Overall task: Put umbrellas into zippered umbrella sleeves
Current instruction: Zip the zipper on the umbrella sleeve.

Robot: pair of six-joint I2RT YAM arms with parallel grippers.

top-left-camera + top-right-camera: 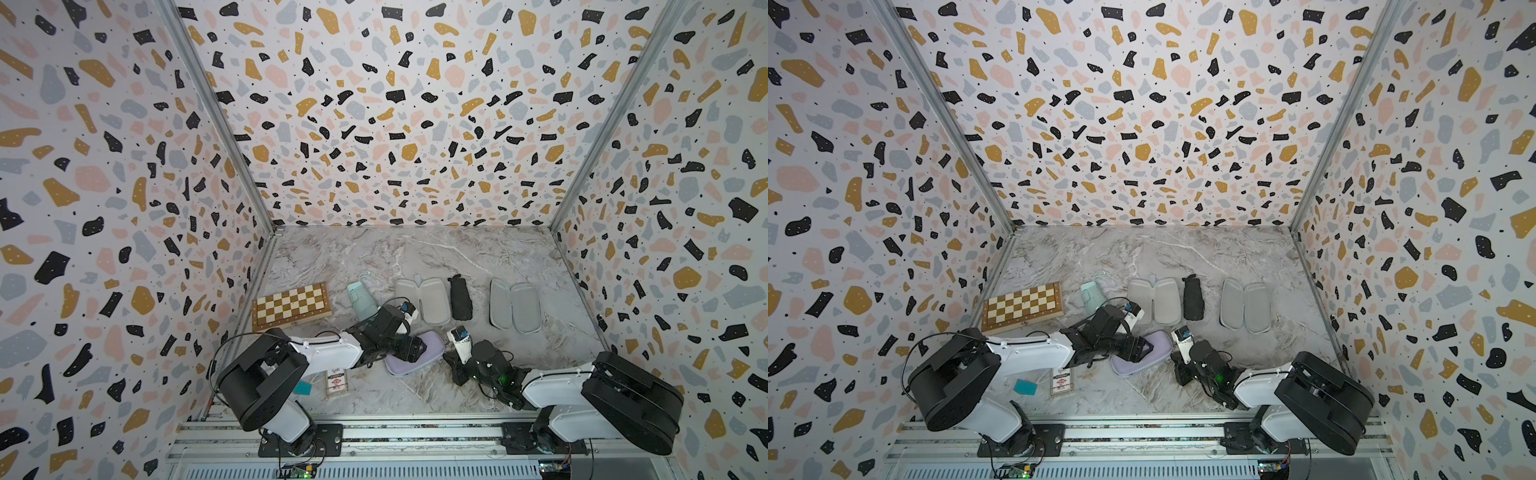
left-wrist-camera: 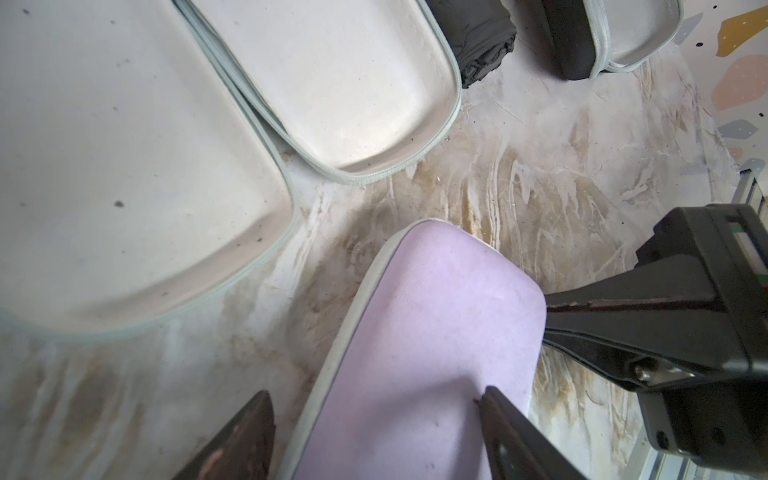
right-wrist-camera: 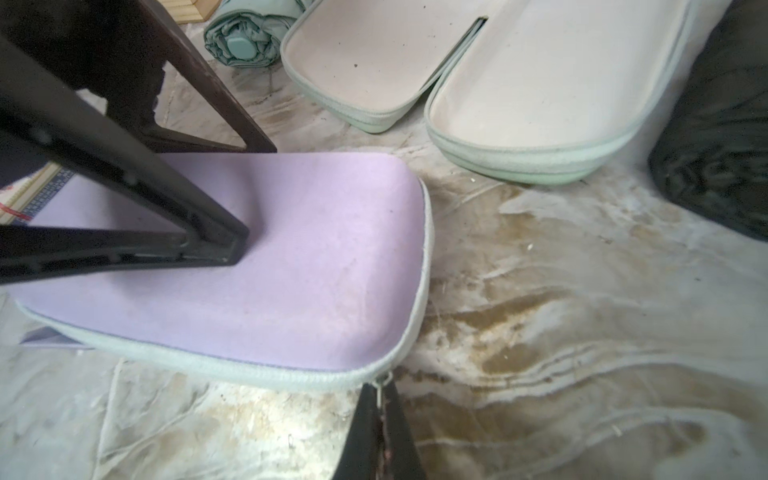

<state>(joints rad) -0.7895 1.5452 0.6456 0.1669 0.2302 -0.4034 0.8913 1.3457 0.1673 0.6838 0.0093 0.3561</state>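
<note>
Lilac oblong fabric umbrella sleeve (image 1: 434,345) lies slantwise by the tabletop's (image 1: 415,257) front edge. Left gripper (image 2: 376,395), fingers (image 2: 511,432) spread, presses its top; right gripper (image 3: 380,399) pinches the zip pull (image 3: 384,380) at its right-hand end.

Two matching arms here: glossy white shells on the left arm (image 1: 328,347) and right arm (image 1: 557,384), fat rounded black housings (image 1: 266,378) at the joints, thin black cables (image 1: 907,360) looping out. Just behind the left end effector (image 2: 374,415) and the right end effector (image 3: 378,428) rides a white camera block (image 1: 409,311) with a blue tag. The fingers (image 3: 137,183) are dark, tapering and dotted with small screws, and a green light (image 1: 504,379) glows behind the right one.
</note>
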